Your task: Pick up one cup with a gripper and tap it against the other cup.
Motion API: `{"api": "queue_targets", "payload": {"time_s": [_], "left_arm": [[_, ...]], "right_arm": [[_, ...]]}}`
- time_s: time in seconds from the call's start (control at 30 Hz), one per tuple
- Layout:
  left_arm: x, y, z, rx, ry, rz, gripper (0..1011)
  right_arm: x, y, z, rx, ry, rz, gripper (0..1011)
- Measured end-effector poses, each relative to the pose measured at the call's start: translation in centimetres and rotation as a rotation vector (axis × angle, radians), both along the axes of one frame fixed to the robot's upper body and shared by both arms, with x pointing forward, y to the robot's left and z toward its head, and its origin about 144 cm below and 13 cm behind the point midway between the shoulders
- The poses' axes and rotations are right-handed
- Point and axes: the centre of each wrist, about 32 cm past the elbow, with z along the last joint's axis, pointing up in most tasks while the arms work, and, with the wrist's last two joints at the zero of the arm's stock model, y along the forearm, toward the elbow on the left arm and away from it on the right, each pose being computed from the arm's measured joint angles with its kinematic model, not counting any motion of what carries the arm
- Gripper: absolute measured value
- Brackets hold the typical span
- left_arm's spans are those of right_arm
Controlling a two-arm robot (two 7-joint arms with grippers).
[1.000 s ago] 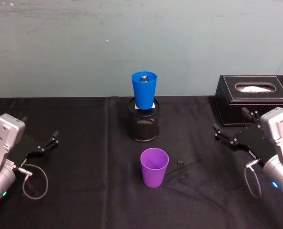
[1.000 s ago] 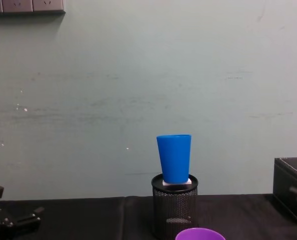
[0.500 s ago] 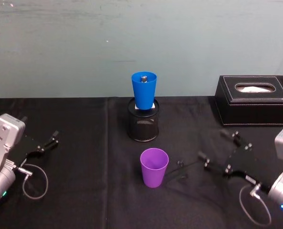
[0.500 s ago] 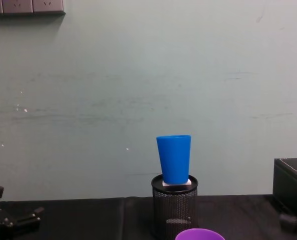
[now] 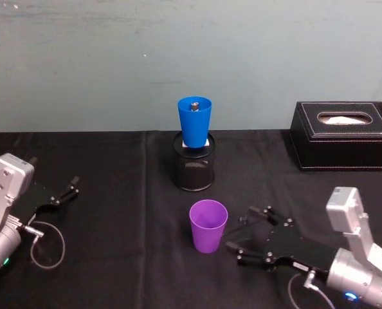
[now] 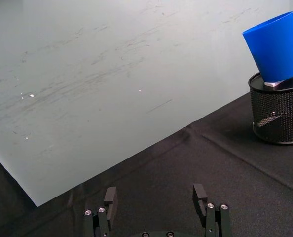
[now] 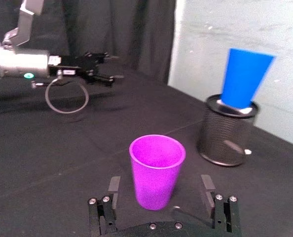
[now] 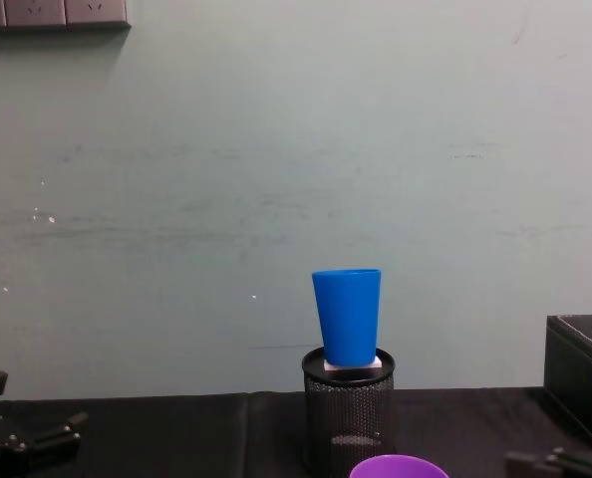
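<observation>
Black tablecloth (image 5: 114, 257) held the purple cup (image 5: 208, 225), which the spread right gripper (image 5: 237, 235) might clip and topple; left gripper (image 5: 72, 187) idled unclenched.

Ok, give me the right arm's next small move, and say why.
Probably ease the right gripper forward a little toward the purple cup, until its open jaws straddle it. The cup stands upright, centred ahead of the jaws in the right wrist view, but not yet between them. The left gripper sits idle far to the left.
</observation>
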Motion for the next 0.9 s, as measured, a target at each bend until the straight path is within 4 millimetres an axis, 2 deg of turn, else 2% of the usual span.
{"api": "queue_targets", "payload": {"time_s": [0.3, 0.9], "left_arm": [[0.0, 0.0, 0.0, 0.0, 0.0, 0.0, 1000], [0.0, 0.0, 0.0, 0.0, 0.0, 0.0, 1000]], "right_arm": [[1.6, 1.7, -0.3, -0.022, 0.032, 0.055, 1003], [3.7, 3.3, -1.4, 0.045, 0.058, 0.057, 1003]]}}
